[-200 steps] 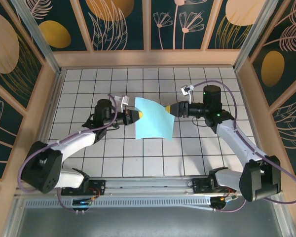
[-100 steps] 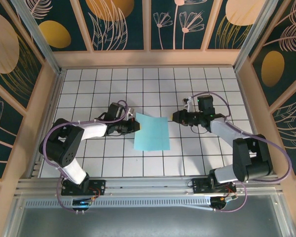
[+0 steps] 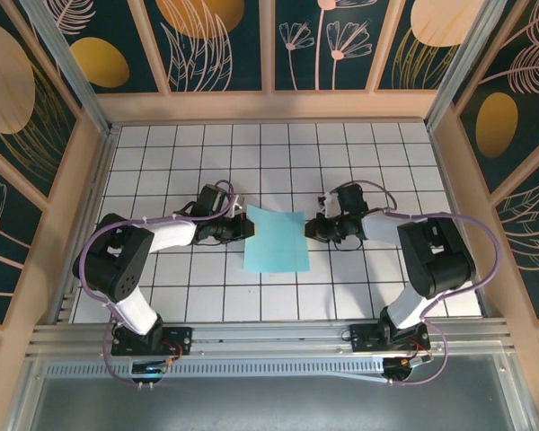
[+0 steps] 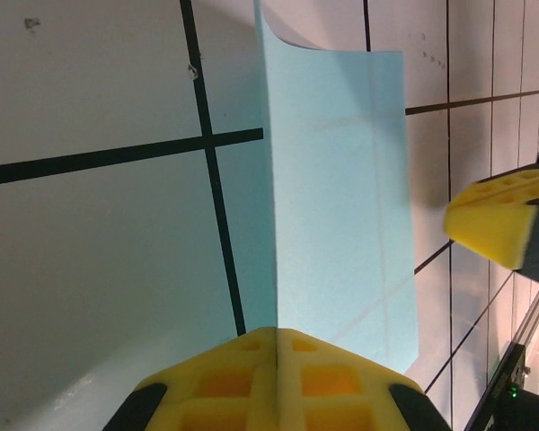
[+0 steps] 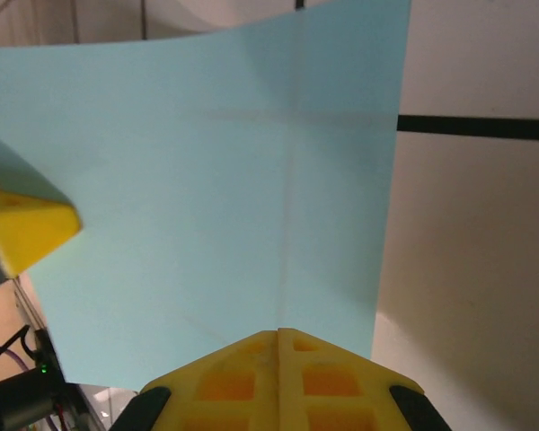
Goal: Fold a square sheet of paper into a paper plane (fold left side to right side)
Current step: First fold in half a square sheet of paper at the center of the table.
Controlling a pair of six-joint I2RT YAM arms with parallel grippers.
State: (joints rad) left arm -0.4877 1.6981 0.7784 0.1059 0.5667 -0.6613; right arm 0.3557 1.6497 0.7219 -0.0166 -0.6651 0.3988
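Since folding left over right needs an anchored edge, pinching square sheet of paper [image 3: 277,241] with left hand [image 3: 249,228] clamped on its edge and right hand [image 3: 311,230] shut near the opposite edge without pinching it, the sheet lying between them on desk [image 3: 207,287].

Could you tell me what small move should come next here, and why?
Probably raise the left gripper and carry its edge over toward the right gripper: both are shut, but only the left one pinches an edge of the square sheet of paper, which lies unfolded.
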